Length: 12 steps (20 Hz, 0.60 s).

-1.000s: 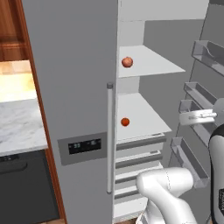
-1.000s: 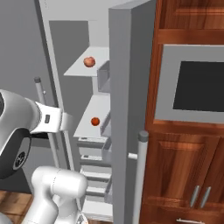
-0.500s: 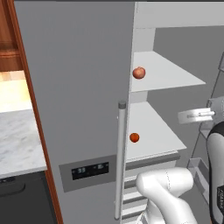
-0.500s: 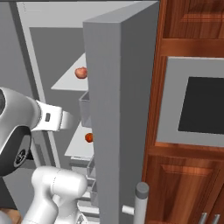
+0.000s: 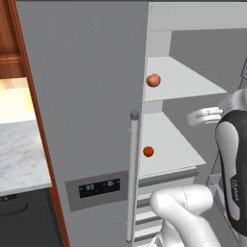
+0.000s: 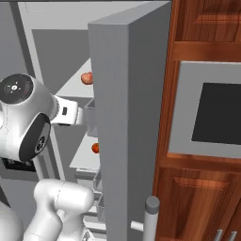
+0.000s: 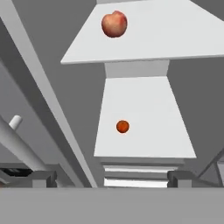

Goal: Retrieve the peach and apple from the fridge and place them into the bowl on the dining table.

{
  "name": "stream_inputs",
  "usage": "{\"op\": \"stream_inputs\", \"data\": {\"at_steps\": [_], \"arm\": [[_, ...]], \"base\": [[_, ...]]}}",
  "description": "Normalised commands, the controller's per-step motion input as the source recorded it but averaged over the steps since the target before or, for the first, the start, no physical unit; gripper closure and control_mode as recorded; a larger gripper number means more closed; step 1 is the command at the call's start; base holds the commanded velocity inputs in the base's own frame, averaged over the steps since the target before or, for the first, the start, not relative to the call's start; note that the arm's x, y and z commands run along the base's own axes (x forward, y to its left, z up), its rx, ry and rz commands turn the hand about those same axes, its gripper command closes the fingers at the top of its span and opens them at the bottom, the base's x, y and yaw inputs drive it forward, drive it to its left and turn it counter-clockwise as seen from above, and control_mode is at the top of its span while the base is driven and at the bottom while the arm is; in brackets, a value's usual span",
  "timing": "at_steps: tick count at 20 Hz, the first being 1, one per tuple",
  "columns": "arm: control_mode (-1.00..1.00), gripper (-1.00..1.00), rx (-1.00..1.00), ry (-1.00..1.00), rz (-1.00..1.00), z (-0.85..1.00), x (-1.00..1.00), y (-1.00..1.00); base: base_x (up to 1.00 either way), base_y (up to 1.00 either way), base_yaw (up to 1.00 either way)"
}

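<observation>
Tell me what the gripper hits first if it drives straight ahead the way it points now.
Probably the white lower shelf inside the fridge, around the apple. The peach sits higher, off that line. Depth is unclear, so this is a guess.

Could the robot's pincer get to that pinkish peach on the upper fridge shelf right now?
Probably yes. The fridge stands open, the peach sits alone near the shelf's middle, and the open pincer faces the shelves with nothing between.

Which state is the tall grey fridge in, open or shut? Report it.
Open. One door of the tall matte grey fridge is swung aside, exposing white shelves; the pale salmon-pink peach sits above, the deep orange-red apple below.
</observation>
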Motion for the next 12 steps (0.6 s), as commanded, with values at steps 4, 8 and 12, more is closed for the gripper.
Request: {"op": "stream_inputs", "data": {"at_steps": [4, 8, 12], "arm": [[-1.0, -1.0, 0.0, 0.06, 0.1, 0.02, 0.24, 0.0], [-1.0, -1.0, 0.0, -0.01, 0.06, 0.0, 0.21, 0.0], [-1.0, -1.0, 0.0, -0.15, 0.02, 0.0, 0.36, 0.0]], "base": [[0.0, 0.0, 0.0], [0.0, 0.0, 0.0], [0.0, 0.0, 0.0]]}}
